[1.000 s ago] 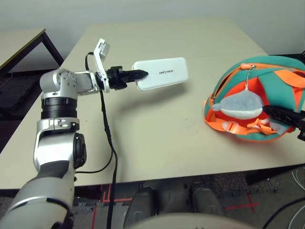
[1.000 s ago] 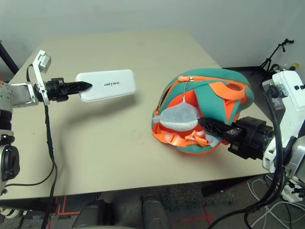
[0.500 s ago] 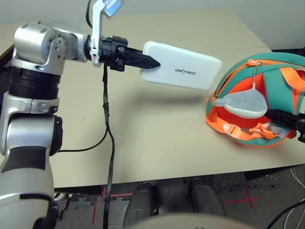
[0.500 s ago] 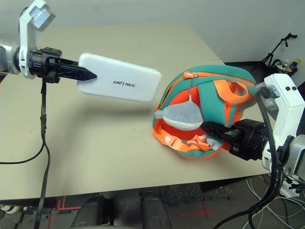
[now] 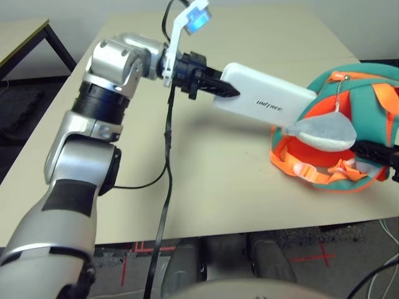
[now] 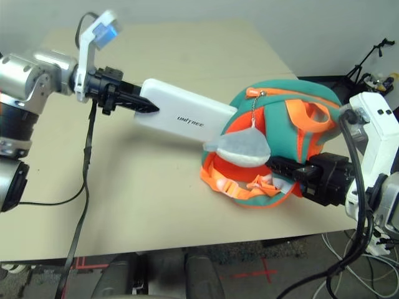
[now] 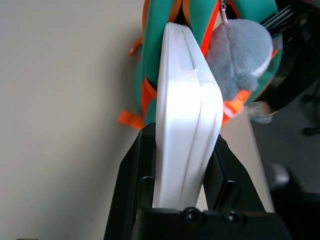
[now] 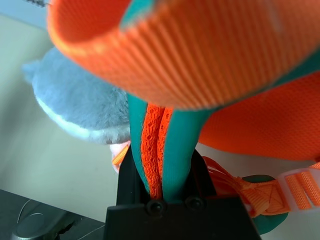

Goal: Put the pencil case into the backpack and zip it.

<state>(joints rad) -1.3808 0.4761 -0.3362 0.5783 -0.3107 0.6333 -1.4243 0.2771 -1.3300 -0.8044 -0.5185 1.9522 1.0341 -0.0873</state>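
Two left gripper [image 7: 182,155] fingers clamp the pencil case [image 7: 182,105] between them.

left arm: coming in over the table from the left side, elbow bent, silver forearm angling up and then across toward the middle
left wrist: sitting above the tabletop, pretty much sideways
left gripper [image 7: 184,165]: pointing toward the robot's right, its two black fingers standing apart and clamping from both sides
right arm: reaching in from the right, white shell by the wrist; the elbow's hard to make out, tbh
right gripper [image 8: 167,172]: pointing inward to the robot's left, fingers pinching
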